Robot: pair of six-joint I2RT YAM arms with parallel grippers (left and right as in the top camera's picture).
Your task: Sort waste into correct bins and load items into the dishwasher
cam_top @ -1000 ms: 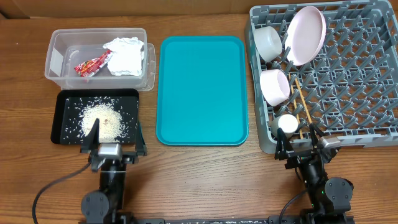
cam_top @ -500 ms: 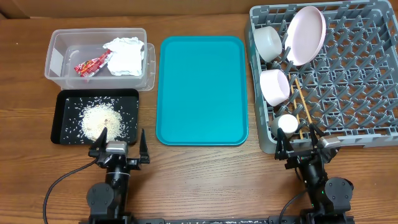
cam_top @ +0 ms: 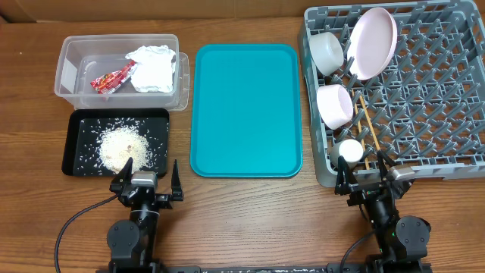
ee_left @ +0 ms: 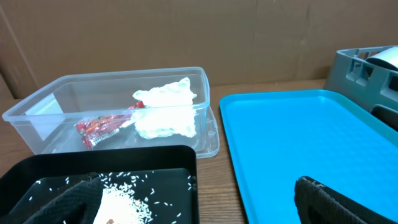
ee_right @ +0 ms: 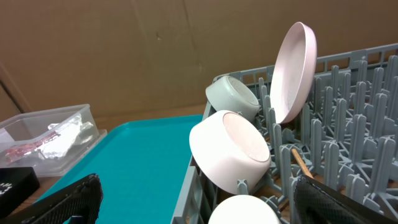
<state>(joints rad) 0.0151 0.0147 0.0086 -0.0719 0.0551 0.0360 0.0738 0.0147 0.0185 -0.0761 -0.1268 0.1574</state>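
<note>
Clear plastic tub [cam_top: 76, 72] is holding the napkin [cam_top: 155, 67] and red packet [cam_top: 112, 78]; we're seeing rice [cam_top: 121, 145] lying in the black tray [cam_top: 76, 125], our left gripper [cam_top: 148, 177] hovering spread and empty, white dishes [cam_top: 335, 105] standing in the grey rack [cam_top: 432, 98], right gripper [cam_top: 362, 173] spread too.

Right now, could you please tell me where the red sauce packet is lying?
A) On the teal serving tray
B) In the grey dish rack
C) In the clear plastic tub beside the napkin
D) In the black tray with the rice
C: the overhead view shows the red sauce packet lying inside the clear plastic tub, just left of the crumpled white napkin.
</note>
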